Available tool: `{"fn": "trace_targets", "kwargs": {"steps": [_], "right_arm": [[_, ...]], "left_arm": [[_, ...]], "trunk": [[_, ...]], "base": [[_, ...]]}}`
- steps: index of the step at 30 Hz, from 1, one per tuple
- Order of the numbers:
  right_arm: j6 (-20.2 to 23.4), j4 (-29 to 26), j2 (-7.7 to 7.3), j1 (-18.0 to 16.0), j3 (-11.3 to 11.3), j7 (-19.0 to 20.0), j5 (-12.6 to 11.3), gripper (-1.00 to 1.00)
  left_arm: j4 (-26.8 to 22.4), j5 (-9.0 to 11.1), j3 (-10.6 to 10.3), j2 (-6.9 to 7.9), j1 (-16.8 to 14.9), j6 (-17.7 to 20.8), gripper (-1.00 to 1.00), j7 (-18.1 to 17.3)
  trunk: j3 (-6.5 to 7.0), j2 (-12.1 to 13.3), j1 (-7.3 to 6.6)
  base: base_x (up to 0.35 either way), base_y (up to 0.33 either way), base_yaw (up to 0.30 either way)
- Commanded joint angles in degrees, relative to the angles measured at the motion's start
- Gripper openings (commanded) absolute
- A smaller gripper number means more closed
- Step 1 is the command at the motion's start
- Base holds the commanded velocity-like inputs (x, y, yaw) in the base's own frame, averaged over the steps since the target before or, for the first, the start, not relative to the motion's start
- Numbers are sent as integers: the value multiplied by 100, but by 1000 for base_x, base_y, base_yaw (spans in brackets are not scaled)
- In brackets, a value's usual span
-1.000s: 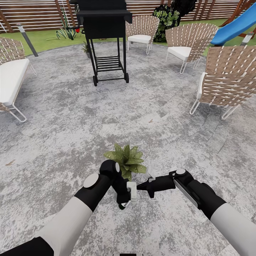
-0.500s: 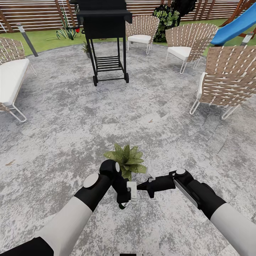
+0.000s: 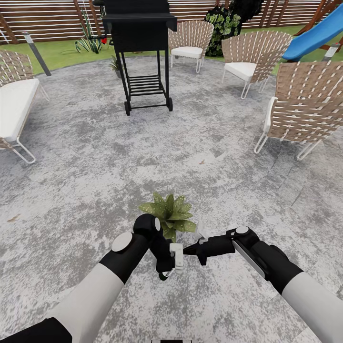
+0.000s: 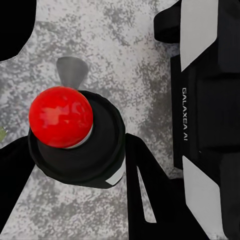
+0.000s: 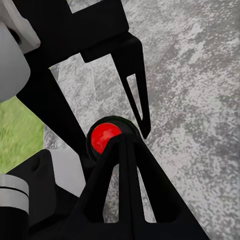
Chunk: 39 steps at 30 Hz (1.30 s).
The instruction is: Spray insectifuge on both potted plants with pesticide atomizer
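A potted plant [image 3: 167, 214], a rosette of pointed green leaves, stands on the grey patio just beyond both my hands. My left gripper [image 3: 167, 269] hangs right in front of it, shut on the pesticide atomizer [image 4: 75, 145], a dark bottle seen from above with a red dot [image 5: 106, 137] on its head. My right gripper [image 3: 189, 248] reaches in from the right with its fingers together, tips right at the red dot; I cannot tell if they touch it. A second small potted plant [image 3: 116, 63] stands far off beside the grill. Pale specks can be made out on the near plant's leaves.
A black wheeled grill [image 3: 140, 52] stands at the far side of the patio. Wicker chairs [image 3: 305, 107] ring the right and back, a white-cushioned seat [image 3: 14, 109] is at the left. Lawn, a grey bollard lamp [image 3: 35, 52], a blue slide [image 3: 317, 35] and a slatted fence lie beyond.
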Motion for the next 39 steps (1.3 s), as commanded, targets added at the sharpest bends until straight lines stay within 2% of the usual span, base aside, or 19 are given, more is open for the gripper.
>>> {"fn": "trace_targets", "kwargs": {"steps": [1, 6, 13, 16, 18, 19, 21, 22, 23, 25, 27, 28, 30, 32, 33, 35, 37, 38, 39], "right_arm": [[49, -3, -6, -6, 16, -9, -55, -100], [49, -3, -7, -6, 16, -9, -55, -100], [49, -10, -13, -6, 9, -9, -55, -100], [42, -4, -15, -6, 20, -23, -49, -100], [31, 24, -13, -2, 38, -41, -31, -100], [14, 45, -16, 2, 39, -45, -33, -100], [-31, 393, -58, 9, 36, -64, -42, -100], [-44, 702, -67, 10, 32, -67, -44, -100], [-63, 1032, -73, 11, 24, -72, -45, -100], [-349, 1895, -83, 12, 7, -85, -46, -100], [-827, 2967, -85, 12, -4, -100, -48, -100], [-1165, 3658, -89, 12, -8, -102, -52, -100], [-1637, 4703, -132, 12, -9, -105, -67, -100], [-1829, 5498, -204, 13, -10, -105, -89, -100], [-1863, 5687, -298, 17, -10, -110, -97, -100], [-1891, 5838, -572, 20, -16, -285, -165, -100], [-1899, 5880, -693, 20, -18, -1107, -412, -100], [-1920, 5887, -714, 20, -18, -1682, -608, -100], [-2023, 5890, -725, 20, -19, -2194, -821, 100]], "left_arm": [[5, -57, 1, -1, -3, 57, -100, -34], [55, -648, 8, -1, -3, 57, -100, -48], [593, -1159, 42, 8, -3, 46, -100, -42], [624, -1170, 319, 221, 0, 38, -100, 34], [618, -1054, 1156, 294, 47, -49, -100, 391], [619, -987, 1335, 300, 57, -124, -100, 571], [628, -595, 1644, 344, 81, -359, -100, 951], [629, -377, 1757, 429, 97, -405, -100, 1054], [631, -177, 1871, 510, 108, -428, -100, 1199], [637, 188, 2333, 622, 186, -446, -100, 1721], [639, 368, 2763, 660, 397, -451, -100, 2147], [639, 412, 2886, 668, 498, -452, -100, 2322], [634, 443, 2963, 672, 697, -452, -100, 2458], [631, 461, 3077, 673, 847, -448, -100, 2709], [633, 487, 3330, 673, 899, -446, -100, 2935], [638, 669, 4258, 673, 940, -454, -100, 3437], [641, 824, 5149, 673, 951, -515, -100, 3691], [644, 852, 5460, 670, 953, -612, -100, 3744], [646, 867, 5694, 667, 954, -744, -100, 3774]], "trunk": [[-4, -2, 0], [-4, -2, 0], [-4, -2, 0], [-4, -2, 0], [-4, -2, 0], [-4, -2, 0], [-4, -2, 0], [-4, -2, 0], [-4, -2, 0], [-4, -2, 0], [-4, -2, 0], [-4, -2, 0], [-4, -2, 0], [-4, -2, 0], [-4, -2, 0], [-4, -2, 0], [-4, -2, 0], [-4, -2, 0], [-4, -2, 0]], "base": [[0, 0, 0], [0, 0, 0], [0, 0, 0], [0, 0, 0], [0, 0, 0], [0, 0, 0], [0, 0, 0], [0, 0, 0], [0, 0, 0], [0, 0, 0], [0, 0, 0], [0, 0, 0], [0, 0, 0], [0, 0, 0], [0, 0, 0], [0, 0, 0], [0, 0, 0], [0, 0, 0], [0, 0, 0]]}}
